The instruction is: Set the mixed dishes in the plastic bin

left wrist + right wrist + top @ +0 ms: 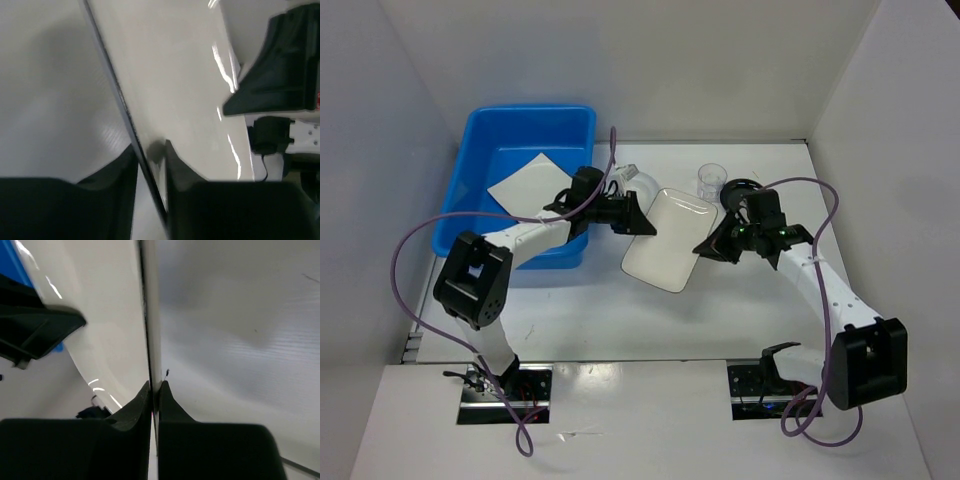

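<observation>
left gripper (638, 218) was clamped on the left long edge of the smaller white rectangular tray (665, 240), and the left wrist view showed its fingers (175, 165) pinching the thin dark rim. right gripper (708, 246) was closed on the opposite edge, its two fingers (137, 402) pressed against the rim with no gap. the tray sat between the two grippers near the middle of the table (620, 320), just right of the blue plastic bin (485, 140); whether it was clear of the tabletop could not be told. inside the bin, the large squarish white plate (525, 185) lay tilted. the small clear cup (712, 178) stood upright behind the tray, and the round black bowl (738, 188) beside it was partly hidden by the right arm. the round white shallow dish (638, 180) showed partly behind the left gripper.
</observation>
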Controlling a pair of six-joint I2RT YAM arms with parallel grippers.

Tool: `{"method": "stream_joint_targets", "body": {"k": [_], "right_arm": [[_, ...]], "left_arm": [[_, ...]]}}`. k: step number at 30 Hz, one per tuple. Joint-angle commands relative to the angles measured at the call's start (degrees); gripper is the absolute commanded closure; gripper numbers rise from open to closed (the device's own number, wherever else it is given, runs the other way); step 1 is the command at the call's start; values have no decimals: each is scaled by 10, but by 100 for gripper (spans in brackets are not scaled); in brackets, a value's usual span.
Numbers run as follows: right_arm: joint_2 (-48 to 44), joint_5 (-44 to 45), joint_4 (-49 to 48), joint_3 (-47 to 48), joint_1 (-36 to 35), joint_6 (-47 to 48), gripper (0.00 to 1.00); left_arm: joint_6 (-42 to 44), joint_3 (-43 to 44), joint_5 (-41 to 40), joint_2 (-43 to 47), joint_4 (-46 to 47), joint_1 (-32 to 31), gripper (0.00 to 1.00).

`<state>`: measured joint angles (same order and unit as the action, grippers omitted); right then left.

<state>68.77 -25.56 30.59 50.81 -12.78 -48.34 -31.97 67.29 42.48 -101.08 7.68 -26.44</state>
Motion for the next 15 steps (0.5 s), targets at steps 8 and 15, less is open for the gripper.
{"method": "stream_joint_targets", "body": {"k": [8,15], "right_arm": [[-7,-61,-94,59,-2,0,100],[7,-75,-100,64,-2,18,54]], "left_arm": [[1,40,-79,23,-13,-8,100],[-6,93,-117,48,-36,-8,100]]}}
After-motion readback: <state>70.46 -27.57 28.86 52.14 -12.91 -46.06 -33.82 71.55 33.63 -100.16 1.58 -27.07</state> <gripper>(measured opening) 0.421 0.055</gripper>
